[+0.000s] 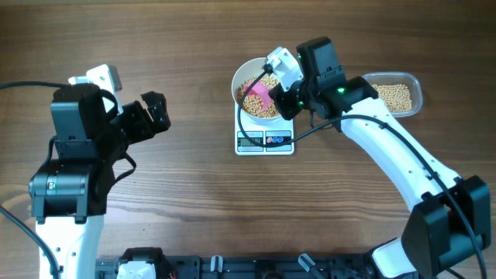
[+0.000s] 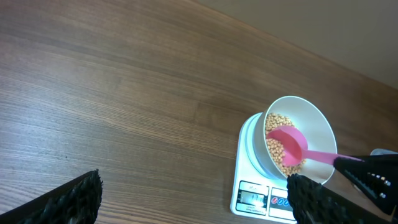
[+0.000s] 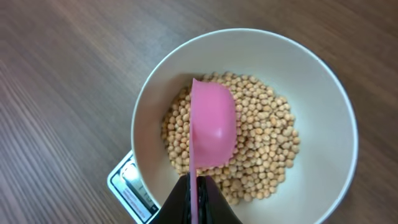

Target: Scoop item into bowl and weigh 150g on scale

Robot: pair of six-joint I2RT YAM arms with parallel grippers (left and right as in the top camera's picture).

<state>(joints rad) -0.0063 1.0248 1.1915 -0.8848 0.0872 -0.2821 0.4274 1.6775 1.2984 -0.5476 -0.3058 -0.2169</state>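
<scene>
Overhead: white bowl on the scale, hiding most of the platform. Display and button panel stick out at the bowl's 6 o'clock. Beans heaped inside. Right end effector reaches in from 3 o'clock, clamped on the handle of a pink scoop. Seen best here: a clear tub of more beans at 3 o'clock of the bowl, partly behind the right arm. Left end effector at 9 o'clock, well apart from the bowl, over bare desk.

Left wrist: black fingers spread to both lower corners, wide open, holding nothing. Gives the side look that overhead lacks: sloping bowl wall, white scale body under it, and the scoop cup-end down among the beans. Handle runs out over the rim toward 4 o'clock.

Right wrist: closest view. Jaws meet at 6 o'clock, pinched on the thin pink handle. Smooth scoop cup points to 12 o'clock over the middle of the beans. Resting on them or just above: cannot tell. Bowl rim nearly fills the frame. One scale corner peeks out at 8 o'clock.

Writing: grey display and blue-marked buttons visible, digits and labels too small to read in every view.
</scene>
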